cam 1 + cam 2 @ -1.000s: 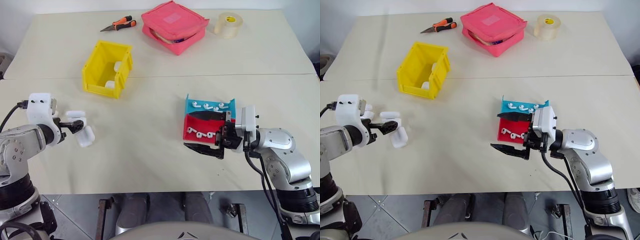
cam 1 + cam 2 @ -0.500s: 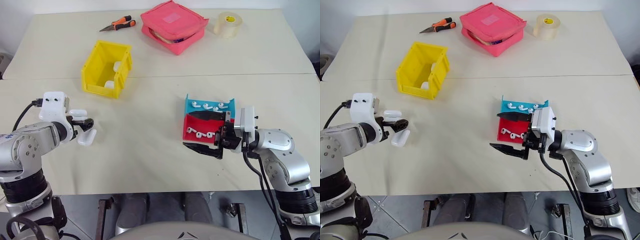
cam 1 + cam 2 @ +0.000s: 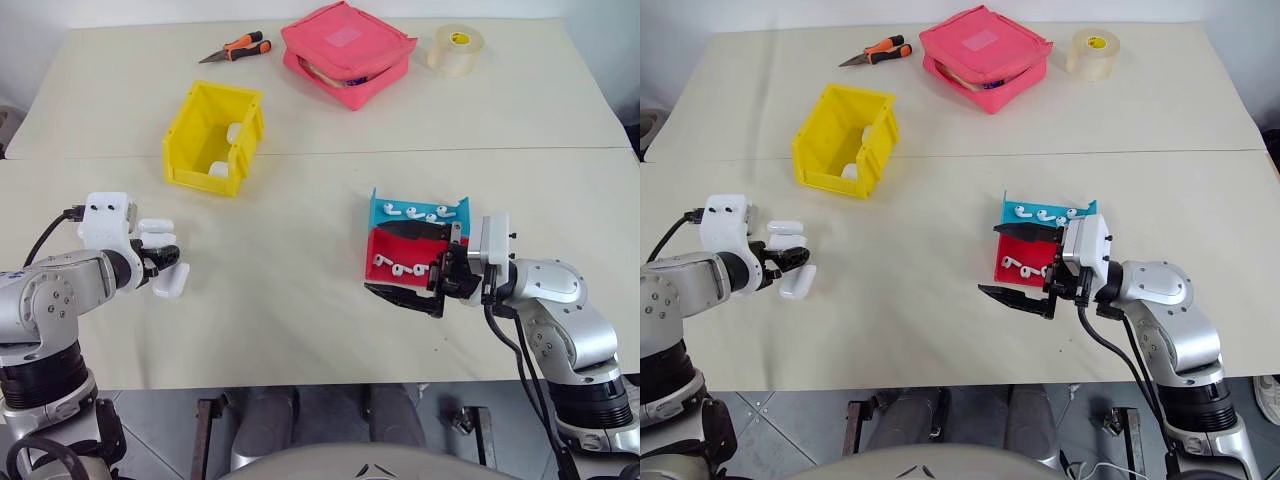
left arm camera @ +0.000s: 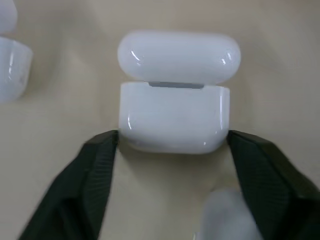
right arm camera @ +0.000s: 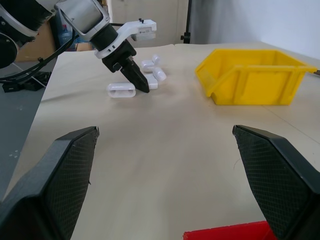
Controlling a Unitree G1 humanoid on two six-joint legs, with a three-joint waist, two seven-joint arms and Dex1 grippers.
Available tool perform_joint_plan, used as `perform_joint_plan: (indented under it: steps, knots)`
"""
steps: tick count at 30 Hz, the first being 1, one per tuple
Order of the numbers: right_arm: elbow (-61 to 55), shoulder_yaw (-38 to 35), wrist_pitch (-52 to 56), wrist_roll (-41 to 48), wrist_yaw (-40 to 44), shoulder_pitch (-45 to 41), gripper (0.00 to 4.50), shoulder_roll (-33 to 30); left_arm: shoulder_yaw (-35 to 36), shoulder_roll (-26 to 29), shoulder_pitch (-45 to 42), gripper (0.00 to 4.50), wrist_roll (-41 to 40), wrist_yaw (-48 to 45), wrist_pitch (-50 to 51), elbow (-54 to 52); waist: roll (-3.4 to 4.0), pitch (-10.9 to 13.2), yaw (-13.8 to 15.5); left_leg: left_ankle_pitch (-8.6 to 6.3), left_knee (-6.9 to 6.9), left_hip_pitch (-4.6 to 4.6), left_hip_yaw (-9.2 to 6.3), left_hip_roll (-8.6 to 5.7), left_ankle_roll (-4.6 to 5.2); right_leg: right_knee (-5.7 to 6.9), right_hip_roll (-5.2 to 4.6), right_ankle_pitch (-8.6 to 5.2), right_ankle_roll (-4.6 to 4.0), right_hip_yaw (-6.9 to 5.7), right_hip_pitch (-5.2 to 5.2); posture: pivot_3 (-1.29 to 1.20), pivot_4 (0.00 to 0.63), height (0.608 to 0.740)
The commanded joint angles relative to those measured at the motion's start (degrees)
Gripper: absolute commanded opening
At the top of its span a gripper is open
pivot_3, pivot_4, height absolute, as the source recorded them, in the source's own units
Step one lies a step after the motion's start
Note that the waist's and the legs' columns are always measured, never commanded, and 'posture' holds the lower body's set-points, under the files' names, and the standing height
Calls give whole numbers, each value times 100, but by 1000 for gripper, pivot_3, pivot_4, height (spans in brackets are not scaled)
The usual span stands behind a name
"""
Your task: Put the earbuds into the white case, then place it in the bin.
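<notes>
Left wrist view: left end effector (image 4: 172, 145) grips white case (image 4: 174, 116); right end effector (image 5: 162, 165) gapes, tips visible.

Head cams look down on table (image 3: 300, 330); wrist cams close-in

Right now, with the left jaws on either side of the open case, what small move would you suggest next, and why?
Probably finish closing the left gripper on the case and lift it slightly. Its fingers flank the case's lower half, the lid stands open, and the earbuds wait in the trays by the open right gripper.
</notes>
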Motion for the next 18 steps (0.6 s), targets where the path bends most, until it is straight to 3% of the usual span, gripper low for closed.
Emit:
perform_joint_plan:
  steps: [1,5,12,15,18]
  knots:
    - [-176,-32,-110,30,-18,-7,4500,30,86,79,117,2243,-4,42,16,-82,0,0,-4,0,0,0,0,0,0,1,0,0,0,0,0,0,150,740]
    - [-144,-16,-129,18,4,-17,4500,47,118,2,144,998,84,-42,16,-182,0,0,-6,0,0,1,2,1,0,1,0,0,0,0,0,0,150,740]
    - [-66,3,-179,-15,67,-55,4500,48,18,189,488,998,25,-306,16,-468,0,0,-1,0,0,1,2,0,0,0,0,0,0,1,0,0,150,740]
    - [-35,14,-199,-33,96,-78,4500,42,-55,439,562,1580,17,-485,16,-618,0,0,-3,0,-1,1,2,0,0,-1,0,0,0,1,0,0,150,740]
    - [-17,21,-199,-40,114,-99,4500,44,-104,831,524,2582,-69,-960,-81,-673,0,0,-1,0,-1,0,2,0,0,-1,0,0,0,1,0,0,150,740]
